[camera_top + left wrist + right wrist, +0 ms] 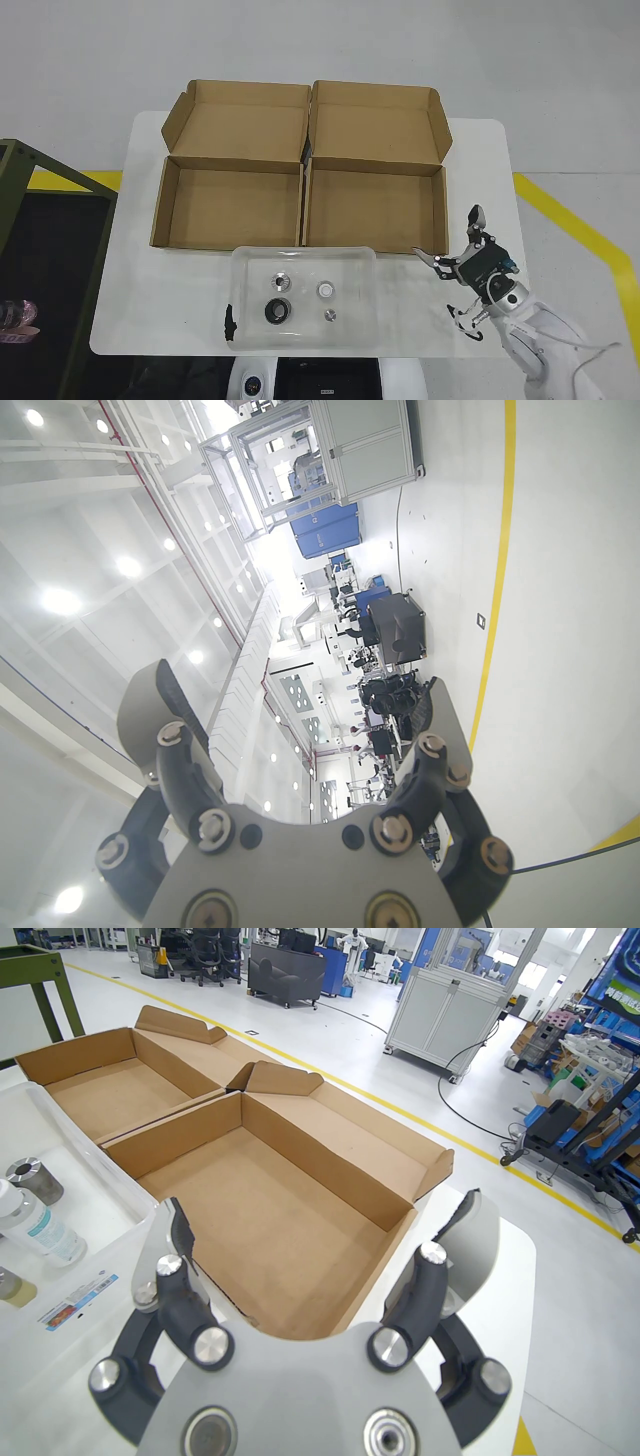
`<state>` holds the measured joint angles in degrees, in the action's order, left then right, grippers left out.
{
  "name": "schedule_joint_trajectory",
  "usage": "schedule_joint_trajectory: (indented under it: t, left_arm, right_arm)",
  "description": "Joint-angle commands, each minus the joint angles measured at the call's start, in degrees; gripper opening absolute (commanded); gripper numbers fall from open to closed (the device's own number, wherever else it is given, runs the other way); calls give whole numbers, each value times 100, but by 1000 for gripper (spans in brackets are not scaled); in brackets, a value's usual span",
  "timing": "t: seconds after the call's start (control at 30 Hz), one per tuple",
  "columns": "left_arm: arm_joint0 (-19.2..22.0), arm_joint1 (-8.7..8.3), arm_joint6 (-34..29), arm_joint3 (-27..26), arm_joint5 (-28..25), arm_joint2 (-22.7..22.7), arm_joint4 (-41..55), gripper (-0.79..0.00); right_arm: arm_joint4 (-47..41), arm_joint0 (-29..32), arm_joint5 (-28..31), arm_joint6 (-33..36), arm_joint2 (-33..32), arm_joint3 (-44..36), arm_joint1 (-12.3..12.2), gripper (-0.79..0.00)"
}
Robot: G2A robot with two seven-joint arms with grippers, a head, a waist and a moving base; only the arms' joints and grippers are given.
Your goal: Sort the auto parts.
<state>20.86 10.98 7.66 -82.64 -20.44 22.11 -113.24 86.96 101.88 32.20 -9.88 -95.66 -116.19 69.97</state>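
A metal cylinder (pixel 283 281), a black ring (pixel 277 311), a white-capped bottle (pixel 325 289) and a small part (pixel 330 315), perhaps a second bottle, are kept in the clear tray (pixel 303 250) on the worktop (pixel 140 300). Two cardboard boxes (pixel 228 210) are placed behind it. The right tool (pixel 450 236) is held open and empty, right of the tray; the left tool (pixel 300 680) is opened too

Right gripper (pixel 322 1205) showing grey fingers (pixel 480 1238), black linkages (pixel 175 1298), silver screws (pixel 214 1348), left gripper (pixel 297 680) matching, white right arm (pixel 535 332) trailing thin cable (pixel 592 346)
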Motion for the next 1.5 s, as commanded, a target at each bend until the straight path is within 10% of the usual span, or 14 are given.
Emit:
schedule_joint_trajectory:
  t: [0.0, 0.6, 1.47]
  left_arm:
    - [0, 0, 0, 0, 0, 0, 0, 0]
    - [0, 0, 0, 0, 0, 0, 0, 0]
    - [0, 0, 0, 0, 0, 0, 0, 0]
  right_arm:
    - [-63, -34, 296, 160, 22, -47, -22, 0]
    - [-422, -1025, 2110, 1979, 1397, -441, -144, 0]
    - [-1126, -2083, 2262, 3990, 3165, 205, -185, 0]
